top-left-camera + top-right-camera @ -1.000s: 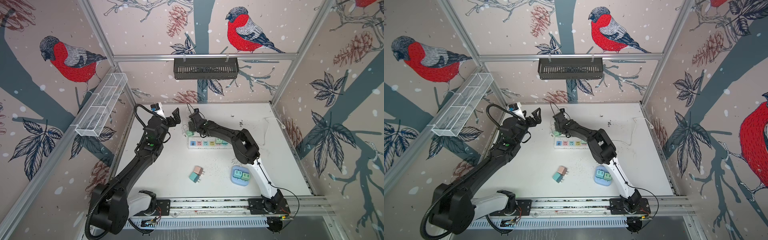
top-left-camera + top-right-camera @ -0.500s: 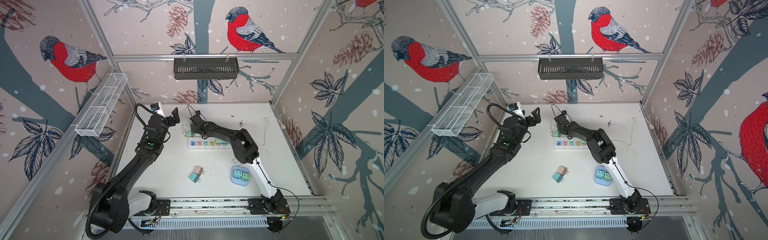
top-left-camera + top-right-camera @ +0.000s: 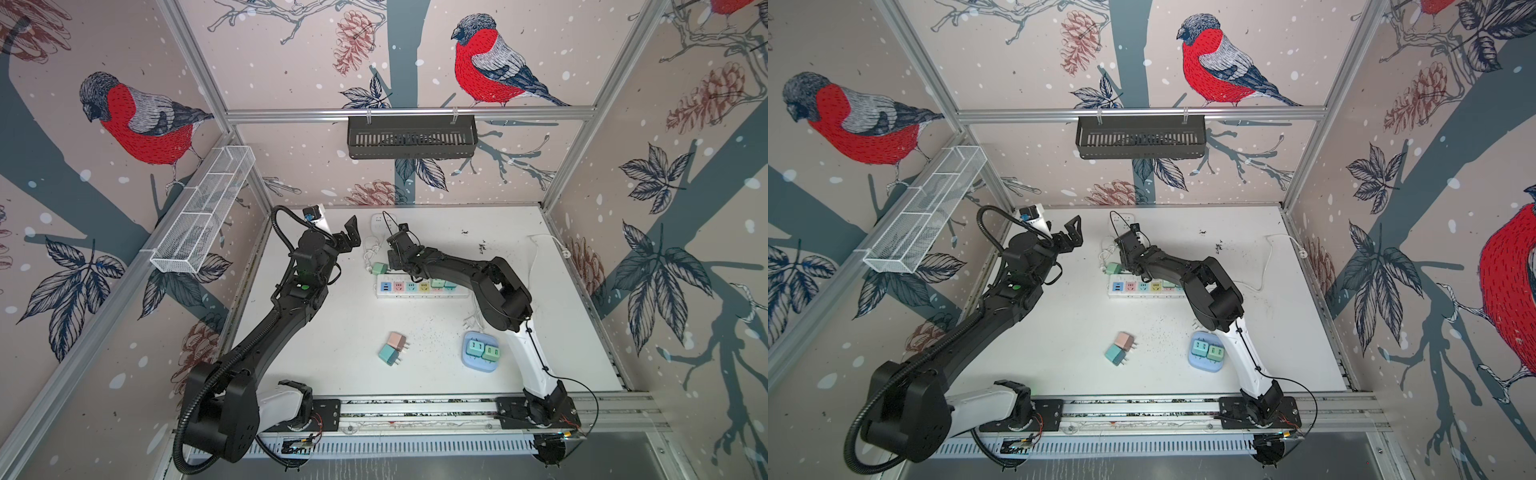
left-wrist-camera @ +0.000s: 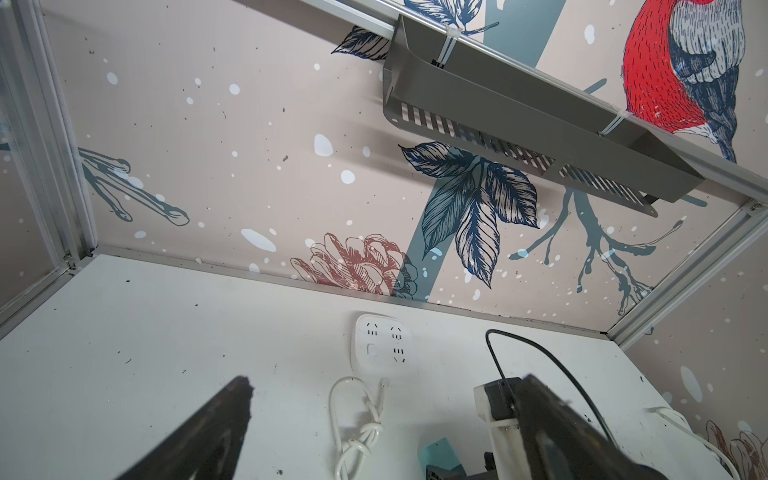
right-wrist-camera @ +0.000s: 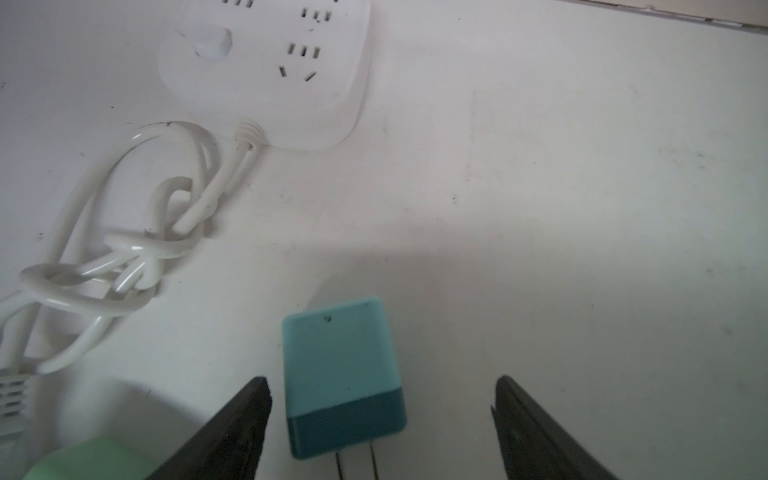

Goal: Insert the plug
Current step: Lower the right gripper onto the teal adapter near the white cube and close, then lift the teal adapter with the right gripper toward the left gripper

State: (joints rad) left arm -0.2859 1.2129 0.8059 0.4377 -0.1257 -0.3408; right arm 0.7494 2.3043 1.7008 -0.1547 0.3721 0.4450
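**Right wrist view.** We see the right gripper (image 5: 382,386) standing open. Its black fingers (image 5: 232,428) flank the two-tone teal plastic plug (image 5: 343,374) without clasping it, one finger just beside it. The plug lies flat on the white table (image 5: 582,208), long axis along the gap, prongs toward the wrist, body toward the white square socket block (image 5: 266,75). In a top view, the left gripper (image 3: 347,235) hangs spread wide, empty.

Mid-table: power strip (image 3: 419,287), seated plugs (image 3: 442,284) at its 3 o'clock end. From there: square socket (image 3: 380,220) at 11 o'clock, loose plug pair (image 3: 390,354) at 7, tray (image 3: 469,364) holding tray plugs (image 3: 482,350) at 5.
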